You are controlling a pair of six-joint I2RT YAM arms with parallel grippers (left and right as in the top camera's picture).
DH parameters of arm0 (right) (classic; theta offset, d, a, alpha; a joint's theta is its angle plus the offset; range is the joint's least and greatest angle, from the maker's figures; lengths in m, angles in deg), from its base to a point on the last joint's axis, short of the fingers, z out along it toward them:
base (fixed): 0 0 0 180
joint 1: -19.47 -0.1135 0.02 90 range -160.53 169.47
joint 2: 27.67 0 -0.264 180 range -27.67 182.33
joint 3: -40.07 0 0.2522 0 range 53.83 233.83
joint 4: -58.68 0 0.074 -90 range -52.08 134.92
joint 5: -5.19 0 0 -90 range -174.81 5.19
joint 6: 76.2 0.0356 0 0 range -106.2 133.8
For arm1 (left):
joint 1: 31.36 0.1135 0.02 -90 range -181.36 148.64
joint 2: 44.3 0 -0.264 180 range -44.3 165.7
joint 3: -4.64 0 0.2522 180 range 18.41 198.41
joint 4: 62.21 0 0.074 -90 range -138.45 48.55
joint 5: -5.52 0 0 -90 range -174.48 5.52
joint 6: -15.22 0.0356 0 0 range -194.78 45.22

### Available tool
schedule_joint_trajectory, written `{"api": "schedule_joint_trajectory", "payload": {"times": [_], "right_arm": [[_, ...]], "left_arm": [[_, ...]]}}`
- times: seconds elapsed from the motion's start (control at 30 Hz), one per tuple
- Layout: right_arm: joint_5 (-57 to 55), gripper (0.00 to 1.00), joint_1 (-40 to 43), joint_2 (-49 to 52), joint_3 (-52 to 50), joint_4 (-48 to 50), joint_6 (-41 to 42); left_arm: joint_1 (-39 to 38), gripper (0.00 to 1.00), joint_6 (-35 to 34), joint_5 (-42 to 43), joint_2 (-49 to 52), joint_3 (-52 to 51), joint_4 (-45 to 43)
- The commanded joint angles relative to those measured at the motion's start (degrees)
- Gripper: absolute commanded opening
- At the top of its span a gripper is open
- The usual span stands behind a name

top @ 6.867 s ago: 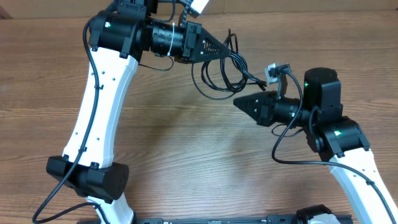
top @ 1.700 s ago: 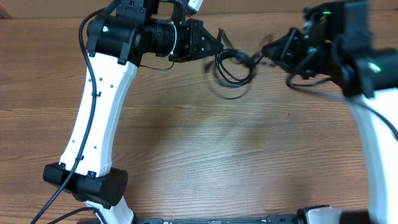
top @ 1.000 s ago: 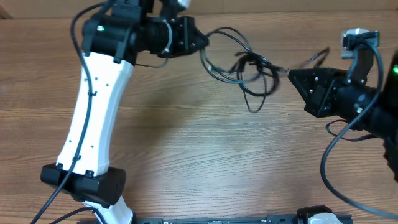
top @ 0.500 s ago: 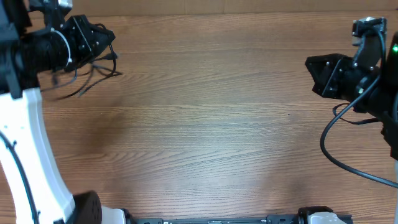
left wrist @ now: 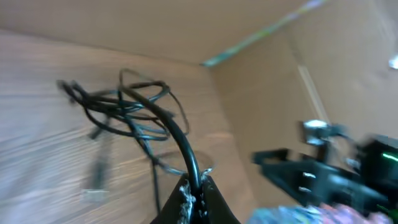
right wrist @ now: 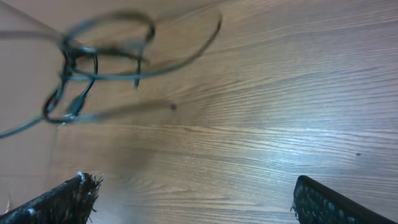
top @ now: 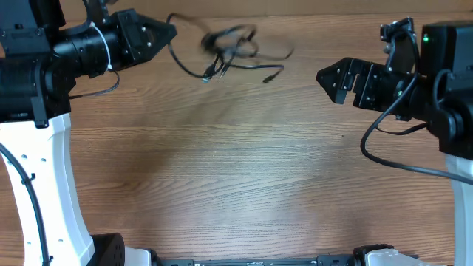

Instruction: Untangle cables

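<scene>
The wooden table (top: 236, 185) fills the overhead view, bare across its middle. The left arm (top: 37, 148) runs up the left edge and the right arm (top: 443, 111) enters from the right edge. A second ago both tools were pulling the bundle between them. Now the right gripper (top: 329, 81) has let go, its jaws spread wide and holding nothing, well apart from the load. The left gripper (top: 168, 32), at upper left, stays clamped on one strand. The cables (top: 225, 46) trail from it at upper centre, motion-blurred, loops still knotted together. By my reading the pull has not freed a cord, so the right side needs a fresh hold on a loose plug end (top: 277, 73).
</scene>
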Motion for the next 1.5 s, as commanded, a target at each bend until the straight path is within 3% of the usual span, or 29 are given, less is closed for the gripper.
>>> {"api": "schedule_joint_trajectory", "payload": {"times": [0.0, 0.23, 0.37, 0.53, 0.73, 0.83, 0.87, 0.93, 1.0, 1.07, 1.17, 1.2, 1.23, 1.27, 1.47], "right_arm": [[2.7, 1.0, -0.2, 0.5, 0.8, 0.1, -2.4], [4.5, 1.0, -0.2, 0.7, 0.7, 0.2, -3.0], [11.5, 1.0, -0.2, 0.7, 0.0, 0.8, -9.1], [16.3, 1.0, -1.8, 0.9, -2.7, 2.8, -21.9], [20.9, 1.0, -8.3, 2.3, -5.7, 3.7, -45.0], [20.3, 0.95, -12.0, 3.7, -6.4, 4.7, -50.3], [19.7, 0.91, -13.1, 4.4, -6.4, 5.2, -50.4], [18.3, 0.7, -15.5, 6.1, -6.4, 6.1, -50.2], [18.3, 0.69, -17.0, 7.7, -6.4, 6.1, -50.2], [18.3, 0.57, -18.0, 9.2, -6.4, 6.3, -49.8], [18.3, 0.55, -19.0, 11.4, -6.4, 7.6, -47.4], [18.3, 0.44, -19.4, 12.1, -6.4, 7.9, -47.4], [18.3, 0.1, -19.9, 12.8, -6.4, 8.3, -47.3], [18.3, 0.04, -20.3, 13.6, -6.4, 9.0, -46.6], [17.9, 0.04, -21.0, 15.9, -6.4, 12.1, -40.1]], "left_arm": [[-0.1, 0.04, -2.8, 13.8, -0.4, 0.6, -3.3], [-0.1, 0.04, -2.8, 15.5, -0.4, 0.6, -4.5], [-1.4, 0.04, -2.8, 15.6, -0.4, 0.6, -5.3], [-3.5, 0.04, -5.2, 16.3, -0.4, 0.6, -7.8], [-4.2, 0.04, -9.4, 19.4, -0.4, 0.6, -10.6], [-4.3, 0.04, -10.2, 19.4, -0.4, 0.6, -10.7], [-4.3, 0.04, -10.2, 19.5, -0.4, 0.6, -10.7], [-4.3, 0.04, -10.2, 20.2, -0.4, 0.6, -10.7], [-4.3, 0.04, -10.2, 20.2, -0.4, 0.6, -10.7], [-4.3, 0.04, -10.2, 20.2, -0.4, 0.6, -10.7], [-4.3, 0.04, -10.2, 20.2, -0.4, 0.6, -10.7], [-4.3, 0.04, -10.2, 20.3, -0.4, 0.6, -10.6], [-4.4, 0.04, -10.2, 20.3, -0.4, 0.6, -10.6], [-4.6, 0.04, -10.2, 20.3, -0.4, 0.6, -10.6], [-5.0, 0.04, -10.2, 20.8, -0.4, 0.6, -10.6]]}}
